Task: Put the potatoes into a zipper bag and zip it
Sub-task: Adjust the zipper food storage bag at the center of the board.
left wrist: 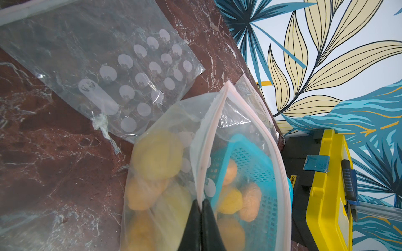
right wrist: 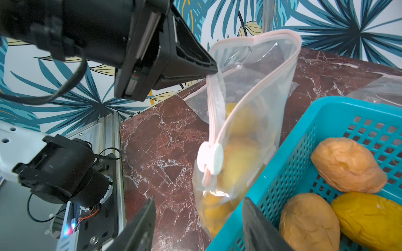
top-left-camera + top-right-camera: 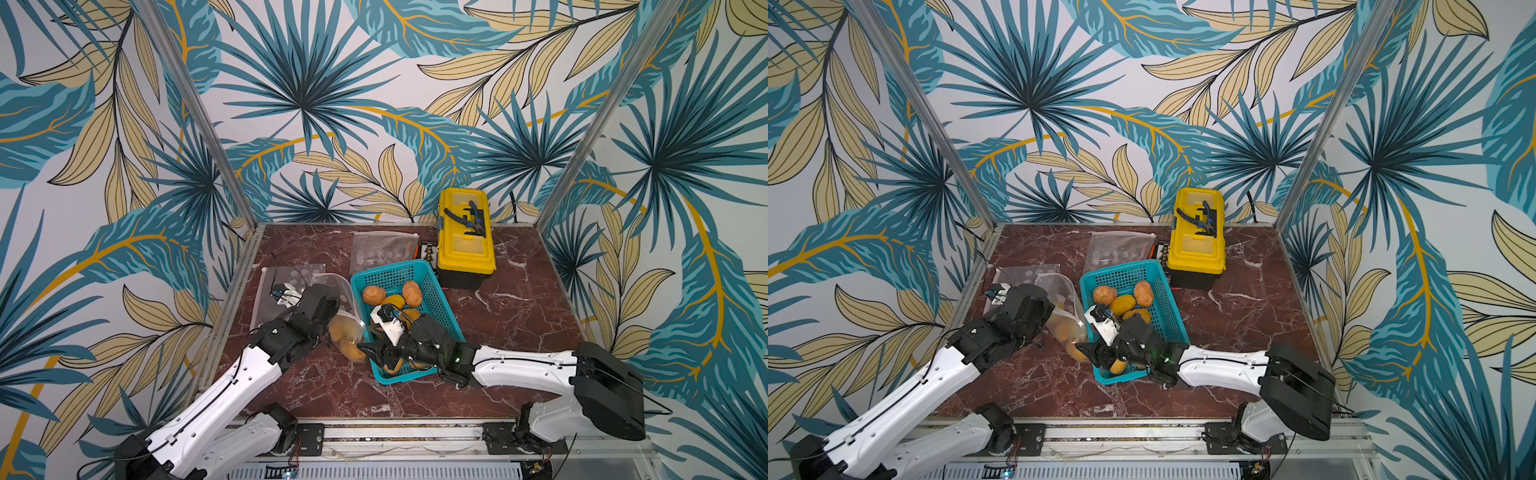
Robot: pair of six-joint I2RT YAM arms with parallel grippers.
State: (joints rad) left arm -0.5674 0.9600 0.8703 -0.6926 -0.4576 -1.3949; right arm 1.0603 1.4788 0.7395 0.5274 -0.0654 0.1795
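A clear zipper bag (image 3: pixel 347 330) with a pink track stands beside a teal basket (image 3: pixel 386 270), its mouth partly open and several yellow potatoes (image 1: pixel 157 154) inside. My left gripper (image 1: pixel 201 203) is shut on the bag's rim and holds it up; the right wrist view shows its tips (image 2: pixel 214 69) pinching the track. The white slider (image 2: pixel 214 158) sits low on the track. More potatoes (image 3: pixel 373 294) lie in the basket. My right gripper (image 2: pixel 198 198) is open and empty, beside the bag above the basket's near corner (image 2: pixel 293 156).
A yellow toolbox (image 3: pixel 465 241) stands at the back behind the basket. Two empty zipper bags lie flat on the marble top, one at the back (image 3: pixel 382 249) and one on the left (image 1: pixel 108 65) under my left arm. Walls close in on three sides.
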